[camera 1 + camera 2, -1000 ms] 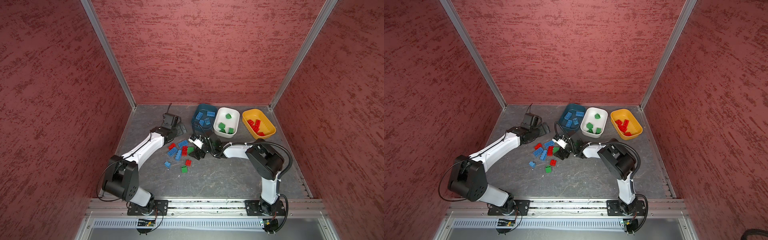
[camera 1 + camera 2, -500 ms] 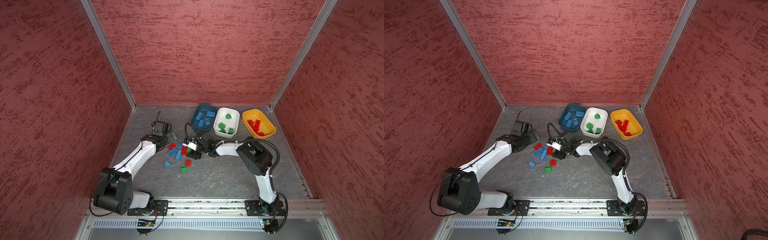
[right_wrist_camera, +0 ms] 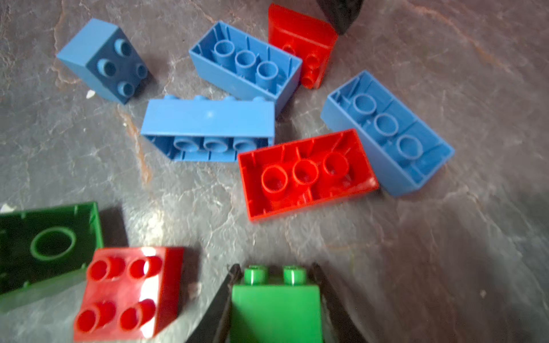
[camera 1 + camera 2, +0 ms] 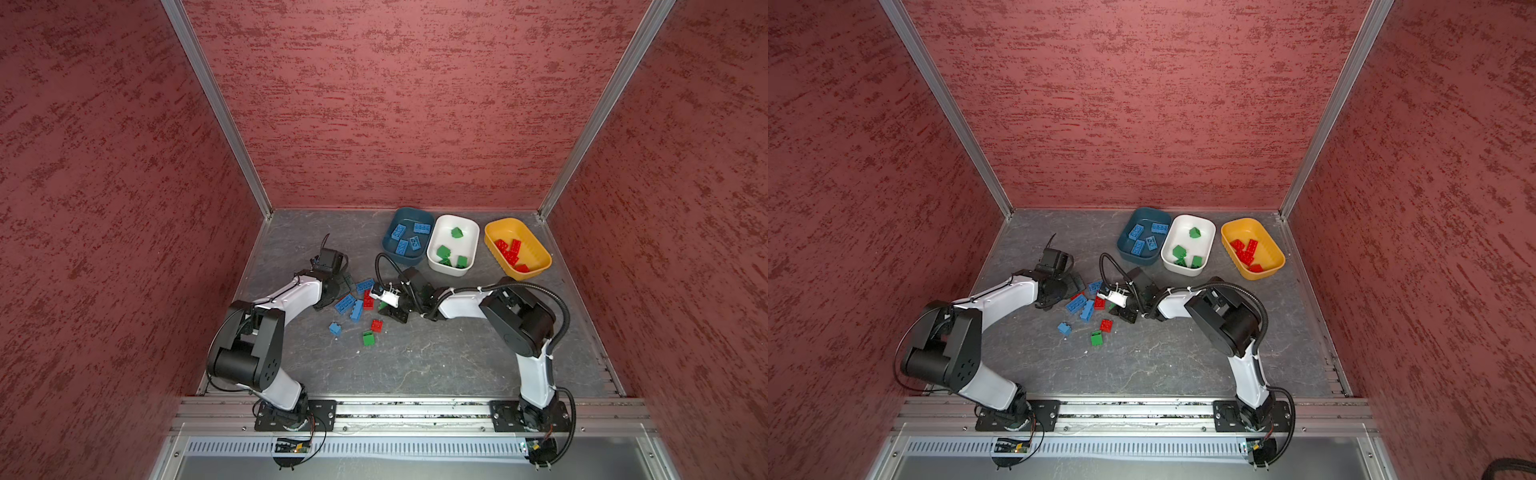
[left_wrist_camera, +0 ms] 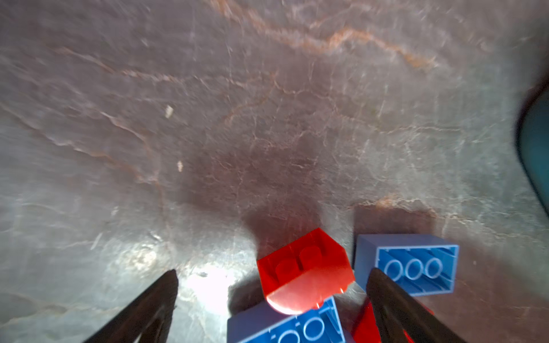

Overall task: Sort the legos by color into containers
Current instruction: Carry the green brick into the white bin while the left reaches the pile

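**More Than Half Sorted, Green Brick in the Pinch**

Tidy work along the back of the grey, veined, stone-look table [image 4: 415,365]. Four blue legos down in the dark teal tub [image 4: 405,262], about four green in the white tub [image 4: 451,271], a handful of red in the yellow-orange tub [image 4: 535,253]. No stray colours spotted in any of them. More than half done, by the look of it.

Left to clear from mid-table: a loose cluster of four blue, three red and one dark green.

Plus the one in play: right gripper [image 3: 274,279] pinched shut on a square green brick [image 3: 276,314], studs pointing away from the wrist. Down among the cluster, just beside a red square brick [image 3: 127,294]. Lifted or not, impossible to say. Next stop, presumably, the white tub.

Over at the cluster's other edge, left gripper [image 5: 272,276] spread wide, gripping nothing. Between its tips a red brick with a curved slope [image 5: 306,267], and a blue oblong [image 5: 407,264] just beside.

Hard, glossy moulded plastic all round. Crisp corners, round studs on top, hollow undersides with tubes and thin ribs. Several lying upside down or on a side, so flat walls on offer for grabbing, not studs. Tubs smooth, shallow, rounded at the corners.
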`<state>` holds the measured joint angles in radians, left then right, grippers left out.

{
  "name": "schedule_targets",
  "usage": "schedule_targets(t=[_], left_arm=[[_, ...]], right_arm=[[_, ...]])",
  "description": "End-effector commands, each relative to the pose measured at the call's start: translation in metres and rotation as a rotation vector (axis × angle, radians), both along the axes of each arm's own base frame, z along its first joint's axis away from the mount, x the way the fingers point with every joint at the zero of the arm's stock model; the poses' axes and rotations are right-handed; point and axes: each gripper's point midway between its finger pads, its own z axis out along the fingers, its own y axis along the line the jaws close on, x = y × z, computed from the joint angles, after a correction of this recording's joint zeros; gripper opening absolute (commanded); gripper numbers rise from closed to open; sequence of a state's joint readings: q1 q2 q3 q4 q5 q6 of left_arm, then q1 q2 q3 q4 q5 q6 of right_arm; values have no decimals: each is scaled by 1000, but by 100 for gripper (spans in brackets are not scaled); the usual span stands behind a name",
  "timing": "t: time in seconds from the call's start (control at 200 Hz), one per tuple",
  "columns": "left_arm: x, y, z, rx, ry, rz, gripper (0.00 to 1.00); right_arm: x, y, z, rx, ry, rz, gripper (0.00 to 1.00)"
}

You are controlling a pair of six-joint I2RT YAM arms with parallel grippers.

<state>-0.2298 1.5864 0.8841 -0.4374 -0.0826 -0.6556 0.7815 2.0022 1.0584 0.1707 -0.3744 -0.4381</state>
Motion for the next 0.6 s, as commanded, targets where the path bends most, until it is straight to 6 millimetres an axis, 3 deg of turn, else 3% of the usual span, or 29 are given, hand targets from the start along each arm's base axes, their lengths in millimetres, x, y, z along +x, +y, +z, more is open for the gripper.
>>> schedule_targets(t=[0.0, 0.19, 0.451, 0.596], left_arm=[[11, -11, -4, -45, -37, -42, 99], [9, -30, -20, -105, -7, -83, 99], [2, -46, -28, -99, 34, -115, 99], [-8, -64, -27, -90, 66, -139, 99]], right_arm=[[4, -5, 24, 37, -80, -40, 23], [17, -36, 64, 126, -115, -173, 20], [70, -111, 117, 261, -109, -450, 20], [106, -156, 128, 299, -85, -631, 20]])
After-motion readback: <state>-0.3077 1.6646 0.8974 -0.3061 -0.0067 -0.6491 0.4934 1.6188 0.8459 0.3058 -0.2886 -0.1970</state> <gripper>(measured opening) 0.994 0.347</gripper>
